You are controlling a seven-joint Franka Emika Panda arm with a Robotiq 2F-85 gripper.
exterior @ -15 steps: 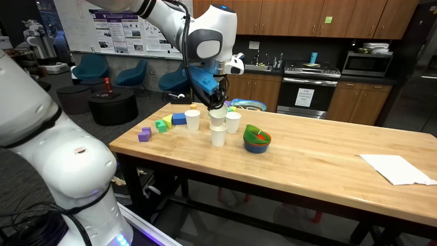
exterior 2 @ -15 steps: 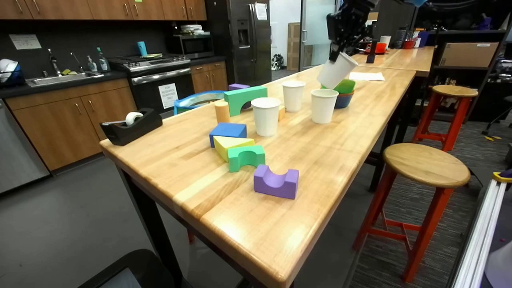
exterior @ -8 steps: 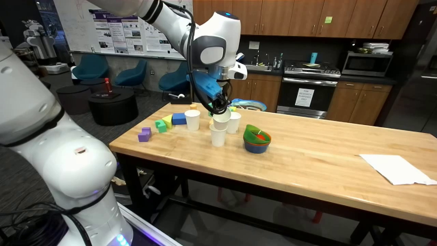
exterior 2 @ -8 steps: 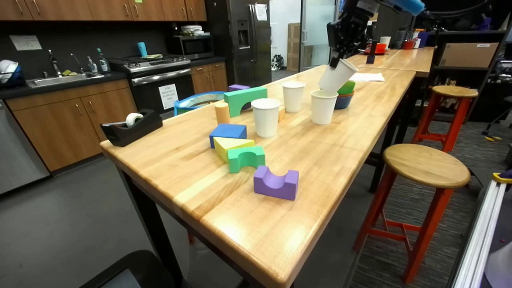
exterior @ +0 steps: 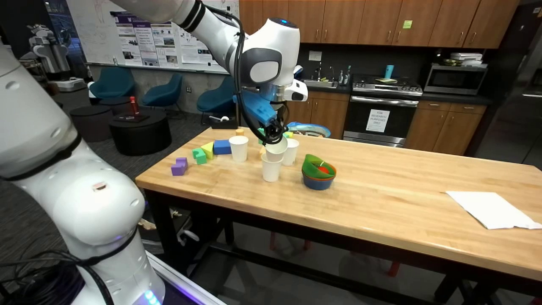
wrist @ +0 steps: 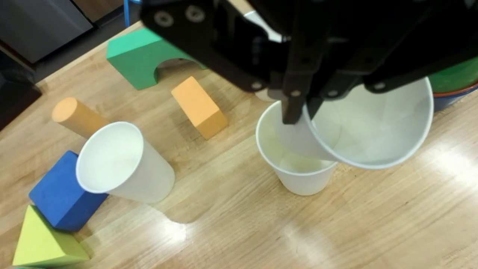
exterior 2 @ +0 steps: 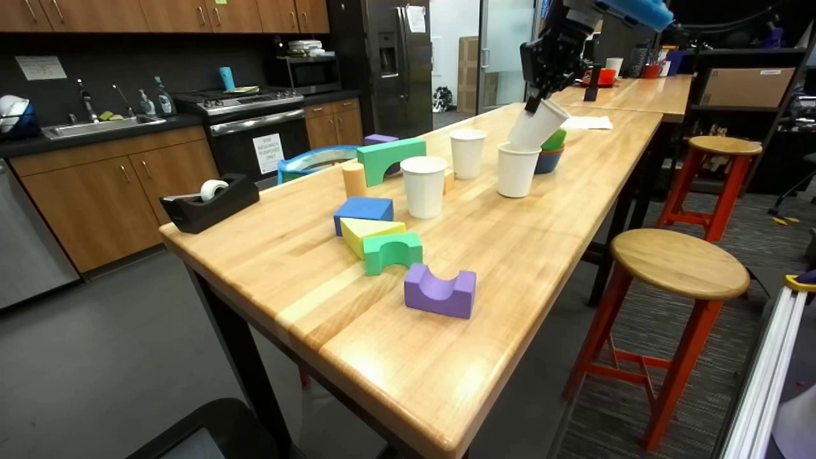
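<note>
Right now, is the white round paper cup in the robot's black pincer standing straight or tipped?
Tipped. In an exterior view the held cup slants, its rim off to one side; the pincer pinches its wall.

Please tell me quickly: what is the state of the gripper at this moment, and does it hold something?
Gripper: closed, holding a tilted white cup pinched by its wall at the rim.

Standing cups [exterior 2: 468, 156] crowd the hand [wrist: 303, 109]; bowls [exterior: 318, 183] and white sheet [exterior: 491, 209] leave room between.
</note>
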